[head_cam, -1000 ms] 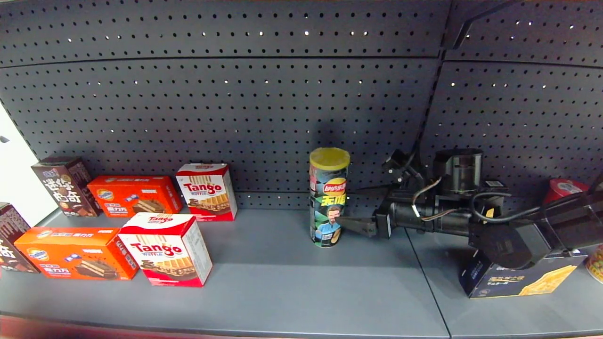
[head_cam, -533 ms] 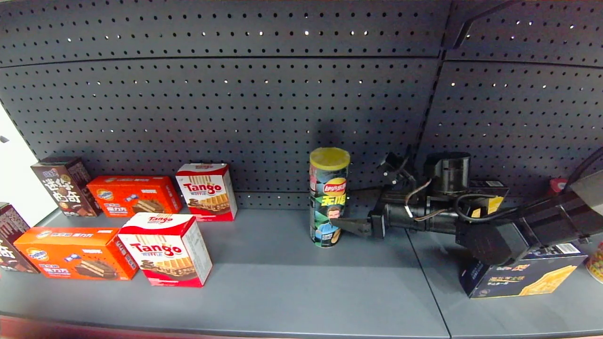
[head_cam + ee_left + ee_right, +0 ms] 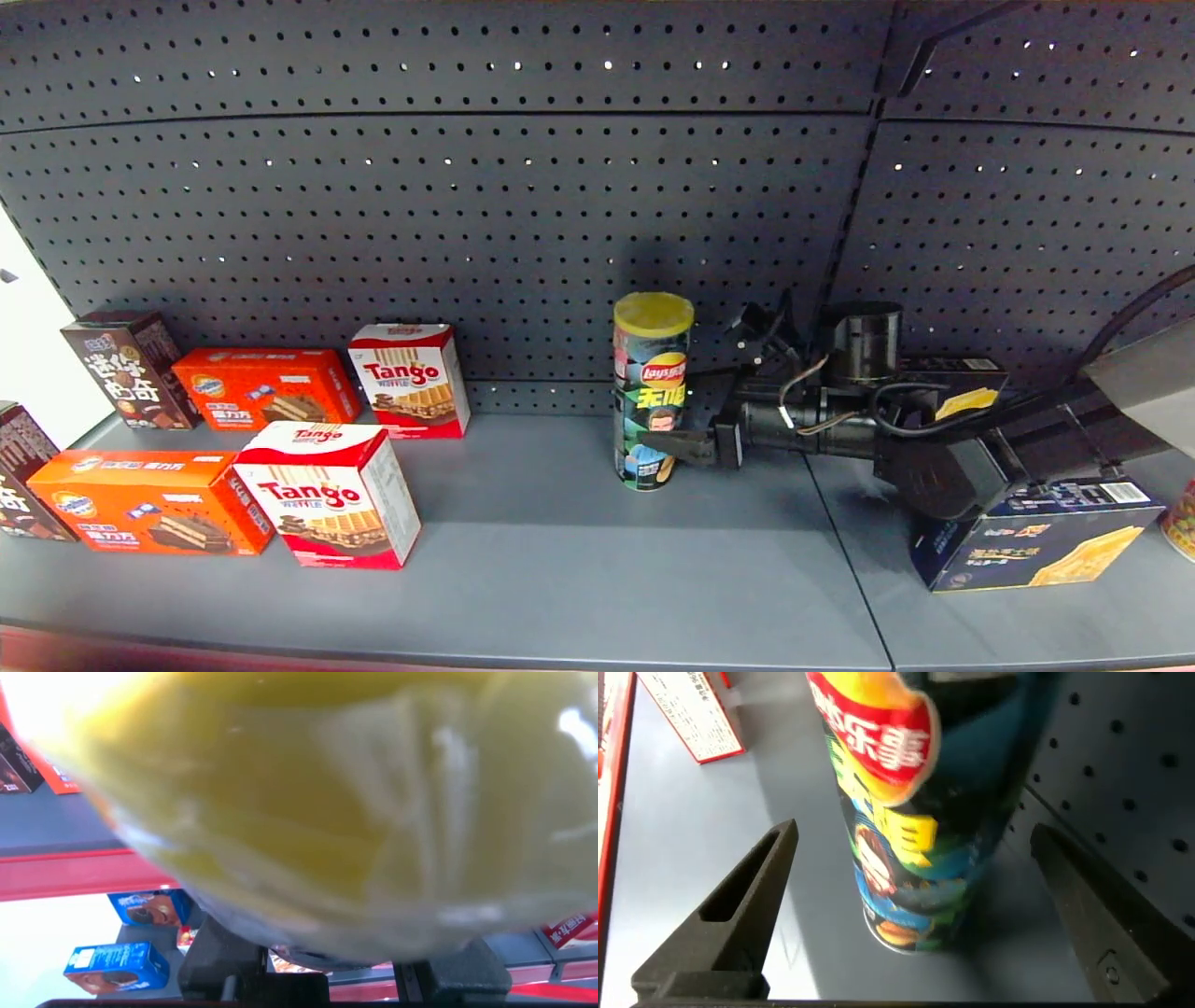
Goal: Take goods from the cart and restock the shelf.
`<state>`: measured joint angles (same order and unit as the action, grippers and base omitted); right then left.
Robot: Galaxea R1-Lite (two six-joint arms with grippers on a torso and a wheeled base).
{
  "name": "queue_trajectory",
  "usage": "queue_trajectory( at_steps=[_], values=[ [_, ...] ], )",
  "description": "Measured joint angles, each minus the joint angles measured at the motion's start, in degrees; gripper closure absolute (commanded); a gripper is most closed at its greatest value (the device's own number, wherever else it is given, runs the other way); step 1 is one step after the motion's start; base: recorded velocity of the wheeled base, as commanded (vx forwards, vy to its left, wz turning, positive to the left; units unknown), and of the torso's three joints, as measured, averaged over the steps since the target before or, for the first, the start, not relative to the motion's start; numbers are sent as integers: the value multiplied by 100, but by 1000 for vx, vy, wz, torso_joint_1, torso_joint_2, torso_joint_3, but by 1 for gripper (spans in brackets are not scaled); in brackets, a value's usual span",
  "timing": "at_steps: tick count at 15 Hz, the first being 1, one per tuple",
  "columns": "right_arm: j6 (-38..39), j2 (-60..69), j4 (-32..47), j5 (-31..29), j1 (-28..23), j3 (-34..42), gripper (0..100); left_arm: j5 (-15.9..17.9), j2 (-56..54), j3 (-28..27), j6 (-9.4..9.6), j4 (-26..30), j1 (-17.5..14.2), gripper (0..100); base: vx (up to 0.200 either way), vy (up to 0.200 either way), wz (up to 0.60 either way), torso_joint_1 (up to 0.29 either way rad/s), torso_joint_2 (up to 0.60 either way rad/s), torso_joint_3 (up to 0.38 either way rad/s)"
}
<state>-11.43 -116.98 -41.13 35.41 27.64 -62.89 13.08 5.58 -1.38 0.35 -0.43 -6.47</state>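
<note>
Dark grey pegboard (image 3: 420,205) backs a grey shelf (image 3: 560,569). At the centre of the head view a tall chips can (image 3: 652,392) with a yellow lid stands upright on the shelf, close to the pegboard. The right arm comes in from 3 o'clock, and its right pincer (image 3: 658,431) is spread wide around the lower half of the can. In the right wrist view one of its fingers (image 3: 747,905) sits on each side of the can with a gap, neither touching it.

At 9 o'clock lie two red-and-white wafer boxes (image 3: 331,495), two orange boxes (image 3: 149,499) and two brown boxes (image 3: 131,369). At 4 o'clock lies a dark blue box (image 3: 1036,532).

In the left wrist view a blurred yellow mass (image 3: 308,803) sits right at the left pincer (image 3: 346,975); whether that pincer is open or closed cannot be told.
</note>
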Motion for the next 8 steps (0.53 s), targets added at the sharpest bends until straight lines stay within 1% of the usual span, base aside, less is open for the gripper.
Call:
queue_trajectory(
  at_steps=[8],
  values=[
    [2, -350, -6, 2, 177, -266, 0, -13, 0, -18, 0, 0, 0, 100, 0, 0, 0, 0, 0, 0]
  ],
)
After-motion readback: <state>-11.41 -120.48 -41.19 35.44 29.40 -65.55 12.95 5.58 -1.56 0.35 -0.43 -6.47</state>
